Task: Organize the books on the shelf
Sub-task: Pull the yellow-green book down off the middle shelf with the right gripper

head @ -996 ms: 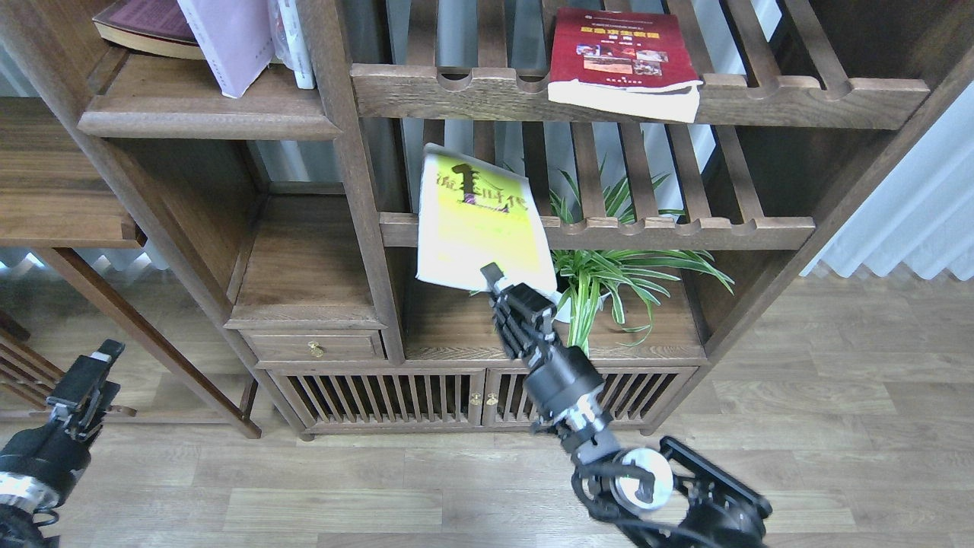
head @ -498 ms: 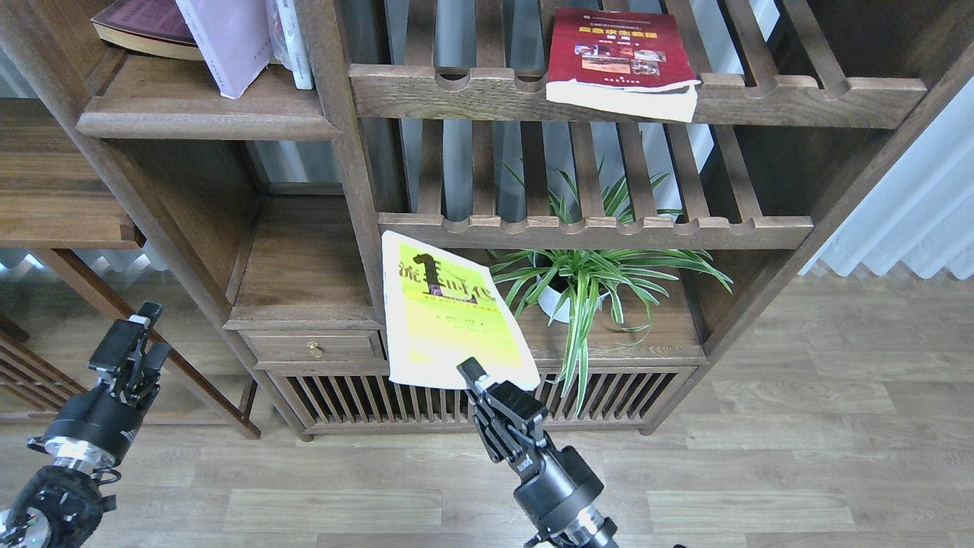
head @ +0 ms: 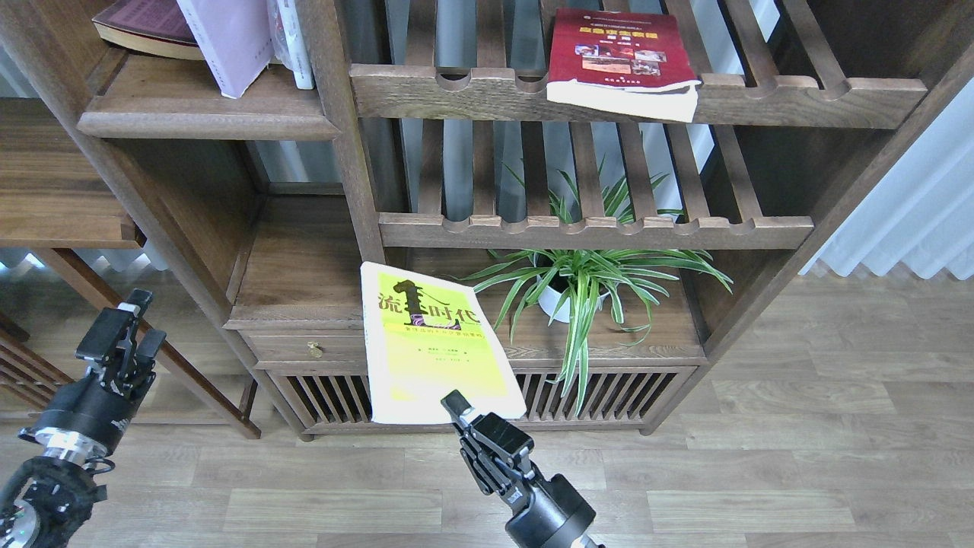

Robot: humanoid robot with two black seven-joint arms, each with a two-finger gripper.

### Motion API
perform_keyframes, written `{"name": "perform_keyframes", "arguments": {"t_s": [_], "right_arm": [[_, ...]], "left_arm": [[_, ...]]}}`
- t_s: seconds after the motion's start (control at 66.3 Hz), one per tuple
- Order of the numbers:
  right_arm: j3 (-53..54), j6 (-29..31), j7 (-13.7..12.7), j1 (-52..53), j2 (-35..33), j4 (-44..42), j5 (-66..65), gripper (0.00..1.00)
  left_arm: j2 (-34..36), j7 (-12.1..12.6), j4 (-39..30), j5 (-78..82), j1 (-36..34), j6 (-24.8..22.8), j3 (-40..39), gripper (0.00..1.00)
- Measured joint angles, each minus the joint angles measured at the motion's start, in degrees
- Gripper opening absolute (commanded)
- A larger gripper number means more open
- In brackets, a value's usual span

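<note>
My right gripper [head: 459, 407] is shut on the lower edge of the yellow-green book [head: 430, 342] with a black Chinese title and holds it in the air in front of the low cabinet. The dark red book [head: 618, 57] lies flat on the upper slatted rack, overhanging its front rail. The white book with a lavender top [head: 227, 42] stands leaning on the solid dark-brown shelf [head: 205, 114] at the upper left. My left gripper [head: 120, 335] is at the lower left, empty and apart from all books; its fingers are wide open.
A large maroon book [head: 144, 27] and a plastic-wrapped white book [head: 295, 42] share the upper-left shelf. A potted spider plant [head: 582, 285] stands on the lower board right of the held book. A drawer [head: 316, 346] and slatted cabinet doors [head: 335, 396] are below.
My right gripper has carried the yellow-green book down and to the left, away from the middle slatted rack, towards me. My left gripper has risen and moved a little to the right.
</note>
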Motion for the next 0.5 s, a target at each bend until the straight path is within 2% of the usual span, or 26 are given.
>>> {"name": "perform_keyframes", "arguments": {"t_s": [0.272, 0.498], "right_arm": [[-1.5, 0.0, -1.2, 0.2, 0.0, -0.2, -0.5, 0.06], [-0.6, 0.0, -1.9, 0.8, 0.0, -1.6, -0.6, 0.06]], "left_arm": [[11.3, 0.1, -5.9, -9.2, 0.0, 0.0, 10.4, 0.89], [16.5, 1.0, -7.1, -14.5, -0.7, 0.0, 16.2, 0.89]]}}
